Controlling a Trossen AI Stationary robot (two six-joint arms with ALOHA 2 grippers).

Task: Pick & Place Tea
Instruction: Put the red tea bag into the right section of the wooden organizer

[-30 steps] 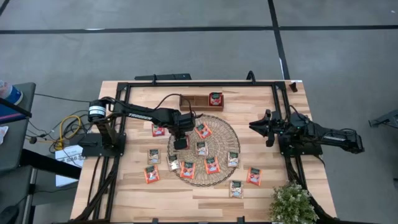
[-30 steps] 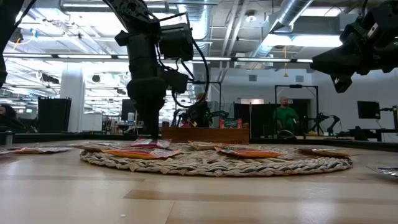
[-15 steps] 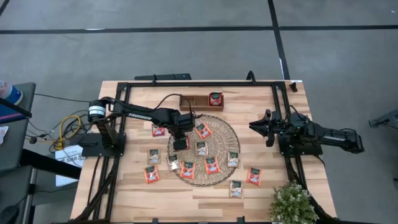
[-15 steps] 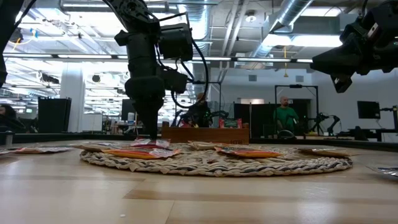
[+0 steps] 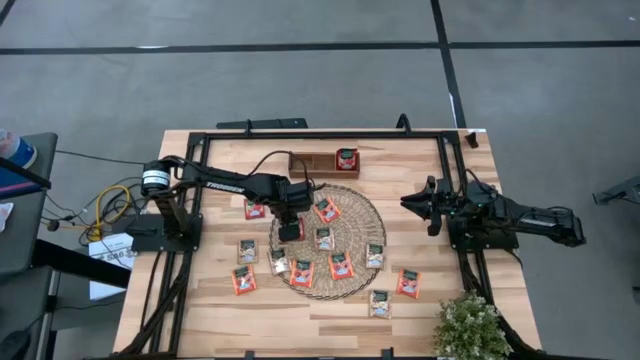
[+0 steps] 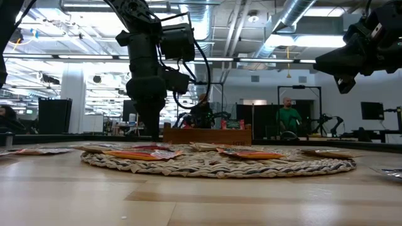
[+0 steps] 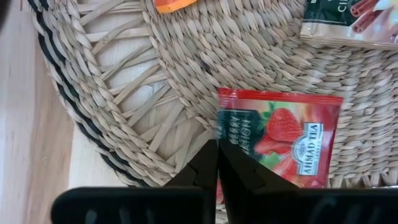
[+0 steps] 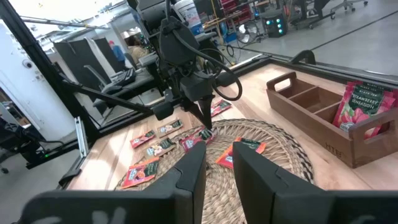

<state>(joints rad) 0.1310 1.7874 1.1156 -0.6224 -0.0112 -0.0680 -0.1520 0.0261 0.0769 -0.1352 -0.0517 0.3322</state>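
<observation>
the left gripper [image 7: 217, 152] is down on the woven mat [image 5: 362, 210] with its fingers pressed together on the edge of a red tea sachet [image 7: 277, 143], whose near corner is hidden behind them. the right gripper [image 5: 412, 203] hangs above the table's right side, fingers slightly apart. from above i count roughly a dozen sachets on and around the mat, some partly covered by the arm, plus more than one standing in the wooden tray [image 5: 305, 162].

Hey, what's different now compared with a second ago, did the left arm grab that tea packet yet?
Almost nothing moved. The left gripper stays low at the mat's edge, fingers pressed together on the edge of the red strawberry sachet, which still lies flat, not lifted. The right gripper, the other sachets and the tray are unchanged.
</observation>
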